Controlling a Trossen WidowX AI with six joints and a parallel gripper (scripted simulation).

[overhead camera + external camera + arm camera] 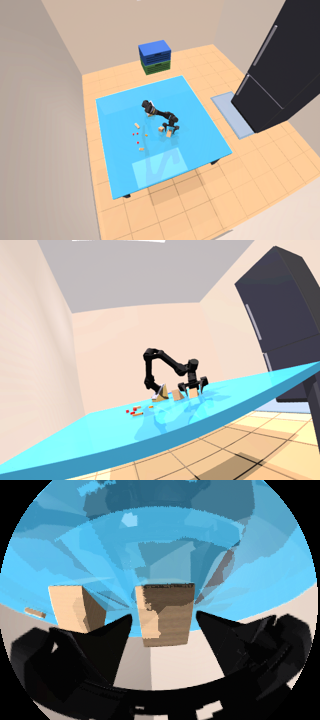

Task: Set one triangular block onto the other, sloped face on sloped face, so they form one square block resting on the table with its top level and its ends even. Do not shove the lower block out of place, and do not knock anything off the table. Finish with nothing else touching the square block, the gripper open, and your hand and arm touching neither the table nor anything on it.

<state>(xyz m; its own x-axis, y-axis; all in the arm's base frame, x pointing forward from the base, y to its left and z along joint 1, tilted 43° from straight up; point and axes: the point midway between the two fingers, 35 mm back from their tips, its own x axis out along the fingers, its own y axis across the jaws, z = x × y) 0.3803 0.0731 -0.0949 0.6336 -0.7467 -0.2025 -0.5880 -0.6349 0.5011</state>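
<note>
One triangular wooden block (168, 133) (193, 393) (170, 615) stands on the blue table (201, 139) (103, 436). My gripper (170, 129) (194, 394) (164, 616) is open, its fingers low and on either side of this block, with a gap at each side in the wrist view. The other triangular block (161, 129) (177, 395) (70, 607) stands a little to the left, close outside the left finger, its sloped side partly showing in the exterior view. The two blocks are apart. Whether the fingertips touch the table is too small to tell.
Left of the blocks lie several small red pieces (137, 142) (127, 411), an orange piece (146, 135) (150, 406) and two flat wooden pieces, one farther back (136, 125) and one nearer (141, 149) (137, 414). A wedge-shaped stand (163, 393) is at the arm's base.
</note>
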